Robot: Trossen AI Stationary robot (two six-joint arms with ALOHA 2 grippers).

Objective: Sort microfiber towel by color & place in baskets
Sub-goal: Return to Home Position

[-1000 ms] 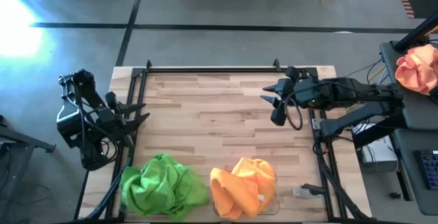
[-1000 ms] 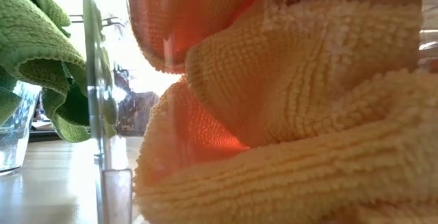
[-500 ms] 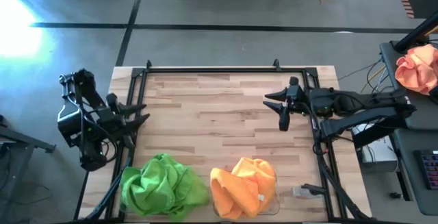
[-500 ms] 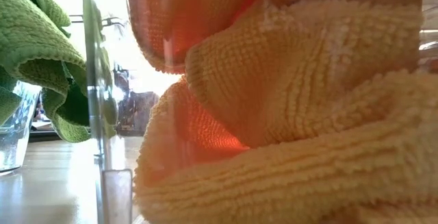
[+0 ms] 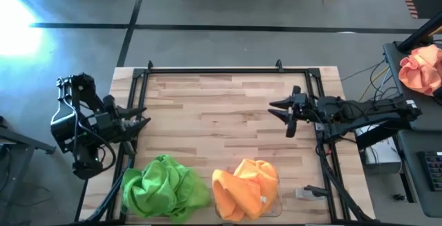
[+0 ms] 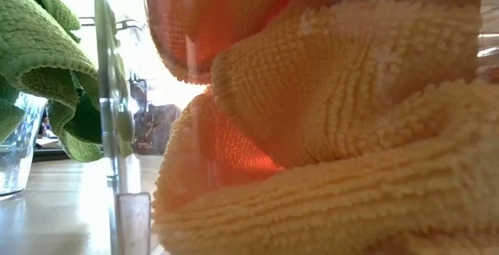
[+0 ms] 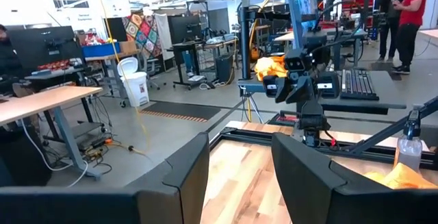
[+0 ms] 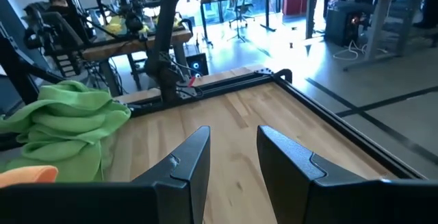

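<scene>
**Arms out at the sides, towels binned by colour**

Wood table (image 5: pixel 228 115) w/ black frame (image 5: pixel 214 69), grey shop floor (image 5: pixel 207 5) all round. Green towels (image 5: pixel 166 186) sit heaped at 7 o'clock on the table. They spill over the left basket (image 6: pixel 14 165), so from above its clear wall hardly shows. Orange towels (image 5: pixel 243 188) lie just beside them at 6 o'clock, in the right basket (image 5: pixel 276 184). Each colour has its own bin & no loose towel lies on the boards, so I judge the sorting done.

My left gripper (image 5: pixel 143 115) hangs at 9 o'clock by the table edge, fingers apart, nothing btwn them. My right gripper (image 5: pixel 280 115) is at 3 o'clock, likewise spread & empty. Both are well apart from the bins, prob. so the arms stay out of the piles for the home pose.

Peach cloth (image 5: pixel 423 70) lies off-table at 2 o'clock. It's not one of my towels, so no reason to reach for it.
</scene>
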